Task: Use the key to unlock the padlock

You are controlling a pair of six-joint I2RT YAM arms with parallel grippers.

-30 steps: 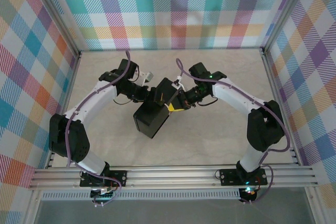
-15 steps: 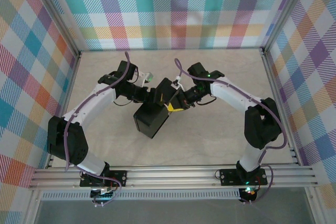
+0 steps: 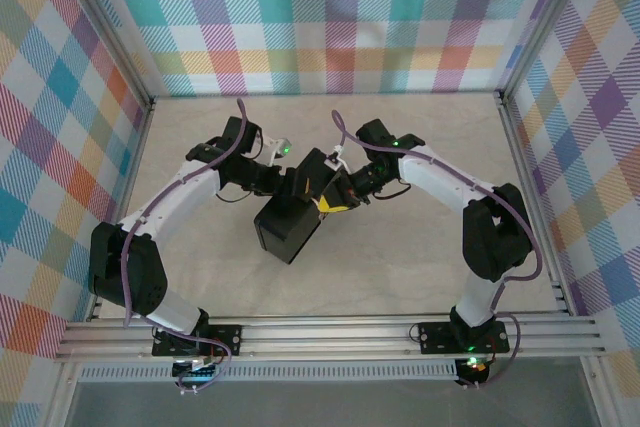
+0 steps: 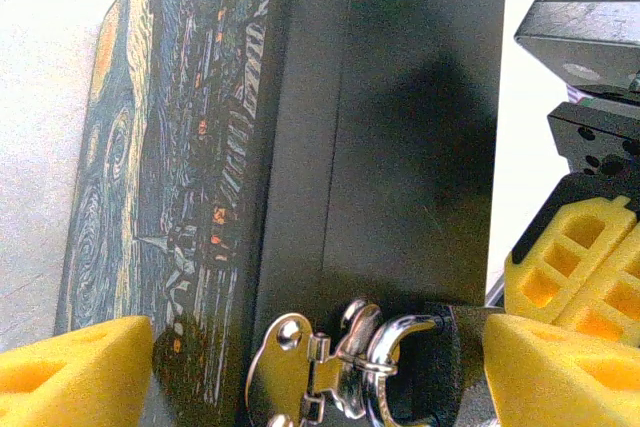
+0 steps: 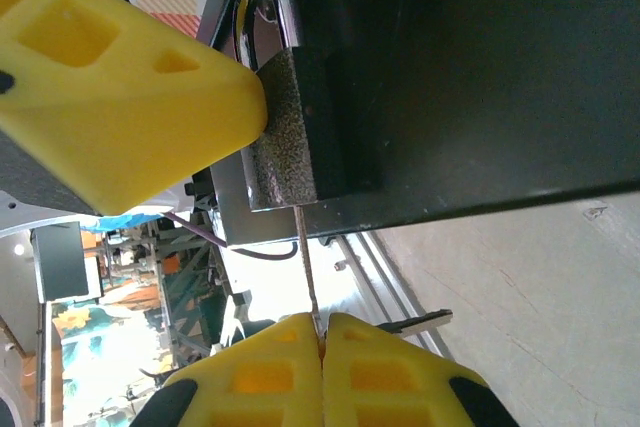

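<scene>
My left fingers (image 4: 70, 372), spread wide, clasp the starry-night painted tin (image 4: 400, 127) whose hasp (image 4: 290, 372) carries the padlock (image 5: 285, 137), while my right fingers (image 5: 260, 372) pinch the key (image 5: 306, 257) entering its underside.

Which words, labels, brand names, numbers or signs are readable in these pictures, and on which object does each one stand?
No text can be read in these pictures.
tin box: a painted night-sky picture, no words.
padlock: speckled body, no brand or number visible.
key: thin blade seen edge-on, no marking visible.
room background: colourful shapes, too blurred to read.
</scene>
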